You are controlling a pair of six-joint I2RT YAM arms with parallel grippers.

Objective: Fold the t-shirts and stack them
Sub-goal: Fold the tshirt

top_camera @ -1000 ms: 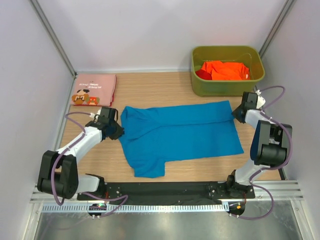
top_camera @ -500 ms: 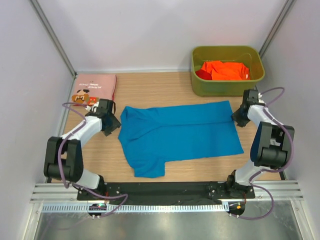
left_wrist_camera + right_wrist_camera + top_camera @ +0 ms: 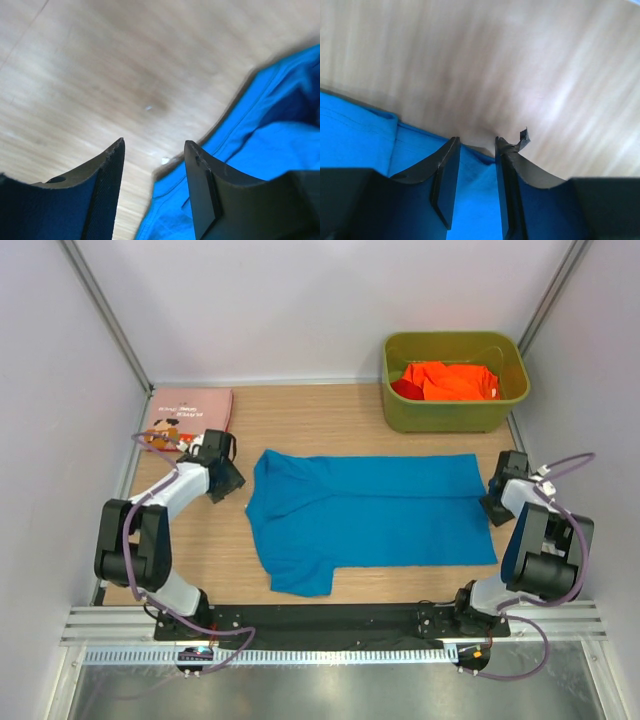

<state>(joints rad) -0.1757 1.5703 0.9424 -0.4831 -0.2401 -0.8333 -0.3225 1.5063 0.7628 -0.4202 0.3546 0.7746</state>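
Note:
A bright blue t-shirt (image 3: 370, 515) lies flat across the middle of the table, folded lengthwise, with one sleeve toward the near edge. My left gripper (image 3: 236, 484) stands open just left of its collar end; in the left wrist view the gripper (image 3: 154, 149) has the shirt's edge (image 3: 285, 140) beside and under the right finger, with nothing gripped. My right gripper (image 3: 492, 504) sits at the shirt's right hem. Its jaws (image 3: 475, 145) are apart, and the blue cloth (image 3: 360, 145) lies loose beneath them. A folded pink t-shirt (image 3: 190, 412) lies at the back left.
An olive-green bin (image 3: 452, 416) stands at the back right, holding an orange shirt (image 3: 455, 380) and a red one (image 3: 405, 388). White walls close in the left, right and back sides. Bare wood (image 3: 320, 420) shows behind the blue shirt.
Both grippers have opened and let go of the blue shirt. The shirt now lies flatter and further right. The left gripper drew back left; the right gripper moved toward the near edge.

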